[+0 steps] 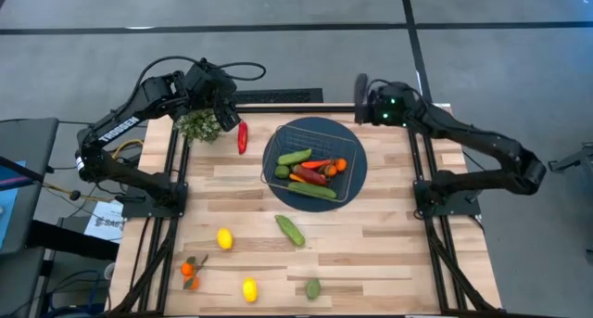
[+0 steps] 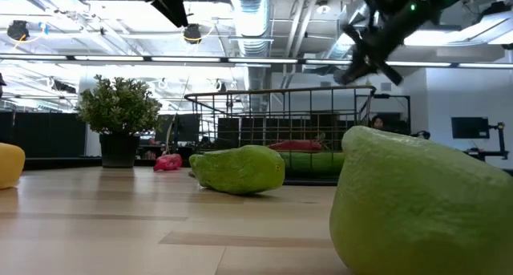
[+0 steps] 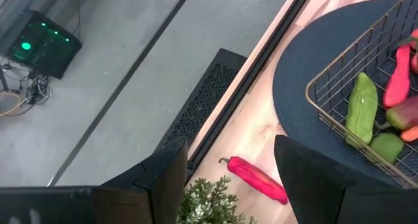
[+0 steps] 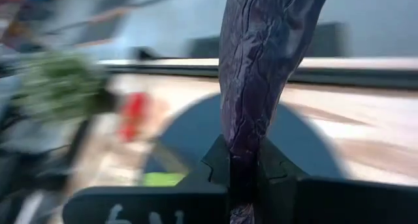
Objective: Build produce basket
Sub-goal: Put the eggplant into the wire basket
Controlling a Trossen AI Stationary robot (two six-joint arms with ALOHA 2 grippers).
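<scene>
The left arm folds up along the left edge of the frame, its wrist bent toward the upper left, and the left end effector (image 1: 225,108) hangs there with its fingers (image 3: 307,175) spread apart and nothing between them. The right arm stretches from the right side toward the upper middle, where the right end effector (image 1: 363,97) is clamped tight on a purple eggplant (image 4: 261,67).
</scene>
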